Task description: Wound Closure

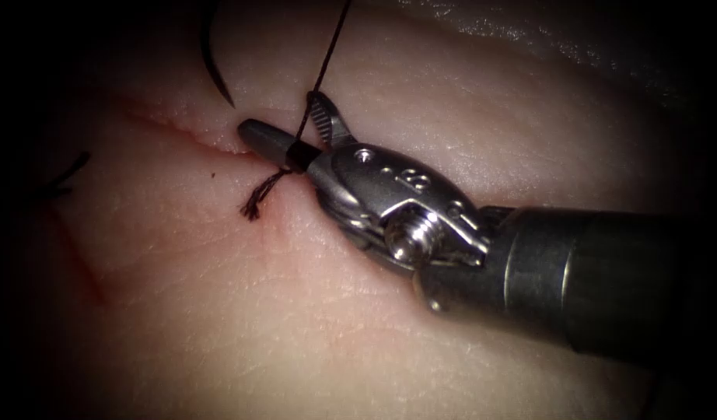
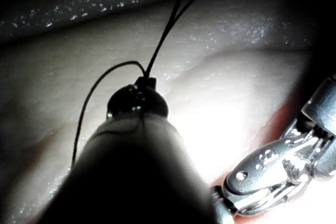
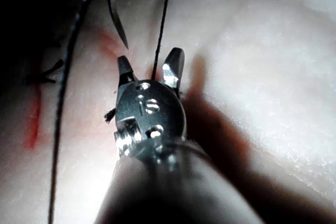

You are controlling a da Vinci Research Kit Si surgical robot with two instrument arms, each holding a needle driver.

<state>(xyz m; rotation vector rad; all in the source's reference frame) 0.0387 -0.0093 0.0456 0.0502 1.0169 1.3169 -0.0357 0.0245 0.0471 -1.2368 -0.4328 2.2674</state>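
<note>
The right claw (image 1: 300, 140) is being held spread astride the taut thread (image 1: 327, 58), gripping nothing, over the cut (image 1: 180, 132) in the tissue (image 1: 296, 327); beside it, 1 frayed thread end (image 1: 256, 204). Trimming seems in hand, demanding exact closure on the strand. Beyond, the needle (image 1: 212, 62) is lying free. The left claw's (image 2: 144, 83) state cannot be told.

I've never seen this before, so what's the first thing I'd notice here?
The big shiny right tool comes in from the right, its jaws open around a dark thread that runs up from the cut in the tissue. A frayed thread end lies on the tissue just below the jaws. The curved needle hangs free above the cut, its tip just over the tissue.
</note>
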